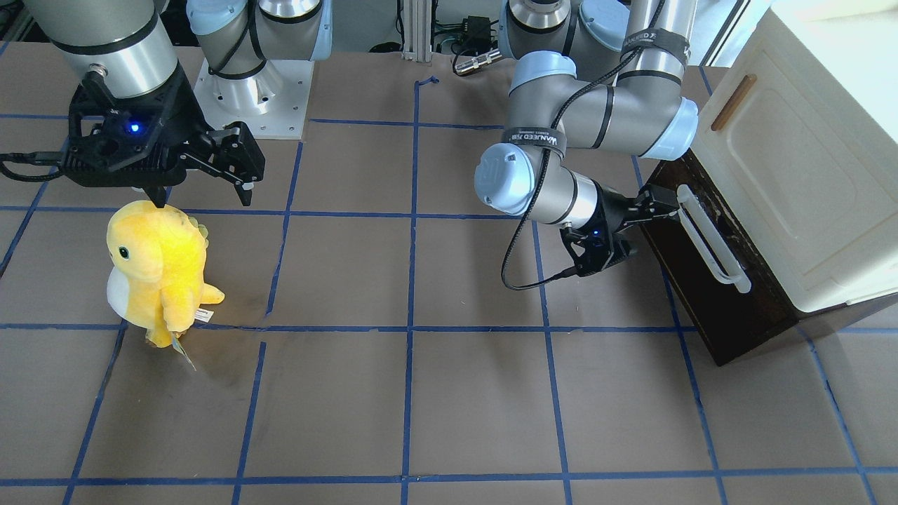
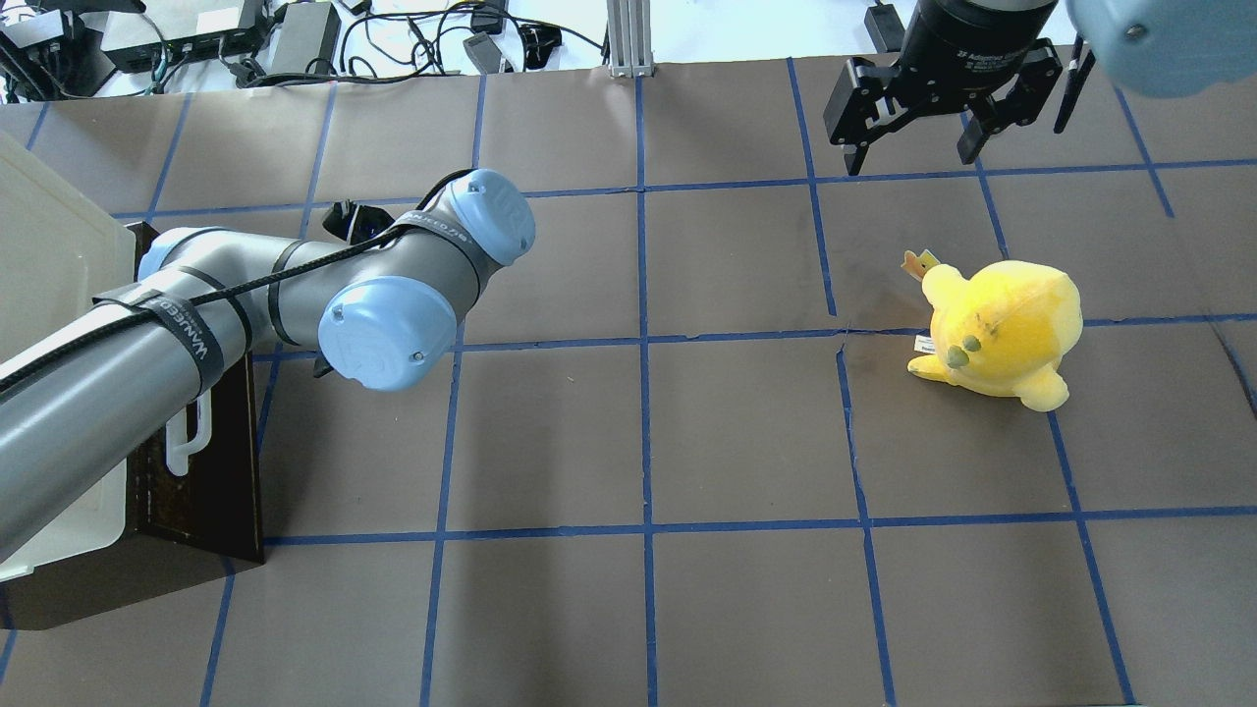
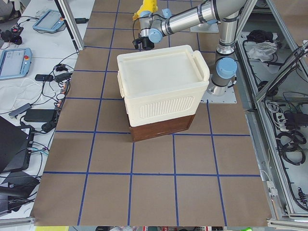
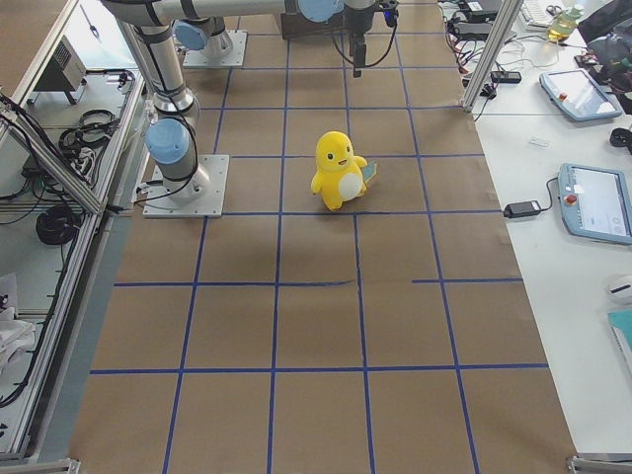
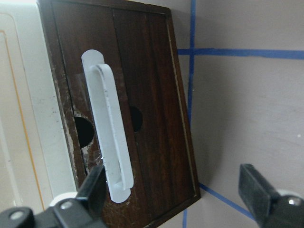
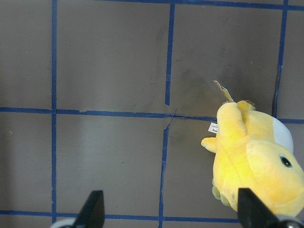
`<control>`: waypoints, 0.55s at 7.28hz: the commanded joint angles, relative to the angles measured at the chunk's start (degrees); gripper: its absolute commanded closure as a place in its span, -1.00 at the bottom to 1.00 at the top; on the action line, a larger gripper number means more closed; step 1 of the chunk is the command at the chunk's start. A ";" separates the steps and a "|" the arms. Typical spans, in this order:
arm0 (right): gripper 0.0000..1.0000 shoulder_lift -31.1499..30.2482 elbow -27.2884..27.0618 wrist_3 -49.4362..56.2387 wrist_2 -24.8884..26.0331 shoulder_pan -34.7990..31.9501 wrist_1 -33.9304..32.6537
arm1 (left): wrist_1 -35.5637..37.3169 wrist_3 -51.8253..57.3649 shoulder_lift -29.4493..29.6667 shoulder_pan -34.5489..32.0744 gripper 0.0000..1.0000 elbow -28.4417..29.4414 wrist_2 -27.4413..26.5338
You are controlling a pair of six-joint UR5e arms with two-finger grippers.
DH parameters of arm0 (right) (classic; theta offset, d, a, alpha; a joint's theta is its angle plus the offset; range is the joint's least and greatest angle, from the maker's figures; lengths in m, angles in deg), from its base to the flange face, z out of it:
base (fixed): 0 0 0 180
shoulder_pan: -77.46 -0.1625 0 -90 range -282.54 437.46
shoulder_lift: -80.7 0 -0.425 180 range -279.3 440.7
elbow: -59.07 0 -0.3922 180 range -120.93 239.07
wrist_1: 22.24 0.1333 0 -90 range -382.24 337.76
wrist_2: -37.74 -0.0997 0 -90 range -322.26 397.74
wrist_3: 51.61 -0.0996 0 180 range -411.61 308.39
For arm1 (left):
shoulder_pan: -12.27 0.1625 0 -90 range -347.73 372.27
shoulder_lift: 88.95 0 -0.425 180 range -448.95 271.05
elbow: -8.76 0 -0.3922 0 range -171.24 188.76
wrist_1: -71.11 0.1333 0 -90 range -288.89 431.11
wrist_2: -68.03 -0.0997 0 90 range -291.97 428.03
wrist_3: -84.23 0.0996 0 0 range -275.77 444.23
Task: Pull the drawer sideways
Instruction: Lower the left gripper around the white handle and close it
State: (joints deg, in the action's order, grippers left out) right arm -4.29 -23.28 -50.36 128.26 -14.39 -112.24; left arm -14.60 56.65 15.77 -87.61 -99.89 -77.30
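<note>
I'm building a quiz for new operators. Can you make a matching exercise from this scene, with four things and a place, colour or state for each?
Things:
1 left gripper
2 right gripper
3 drawer
4 plush toy

Descriptions:
a yellow, standing on the table
b open, raised above the table
c open, at one end of the white handle
d dark brown front

Pairs: 1-c, 2-b, 3-d, 4-a

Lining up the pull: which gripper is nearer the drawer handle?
Left. Left gripper is at the white handle, a finger beside its end; right gripper hangs far off, by the yellow plush.
</note>
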 commanded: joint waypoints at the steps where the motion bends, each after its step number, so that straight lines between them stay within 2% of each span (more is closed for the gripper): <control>1: -1.00 0.00 0.00 -0.02 0.00 0.00 0.00 | -2.44 0.06 0.91 4.08 -1.00 -2.44 -2.32; 2: -1.00 0.00 0.00 -0.02 0.00 0.00 0.00 | -2.45 0.24 1.53 4.08 -1.00 -2.53 -2.41; 3: -1.00 0.00 0.00 -0.02 0.00 0.00 0.00 | -2.01 -0.28 2.66 4.26 -1.00 -2.27 -7.89; 4: -1.00 0.00 0.00 -0.02 0.00 0.00 0.00 | -1.66 -0.46 4.07 4.43 -1.00 -2.44 -10.21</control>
State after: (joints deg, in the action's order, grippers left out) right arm -4.29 -23.28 -50.38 128.26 -14.39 -112.24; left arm -16.63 56.47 18.30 -83.43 -102.24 -83.93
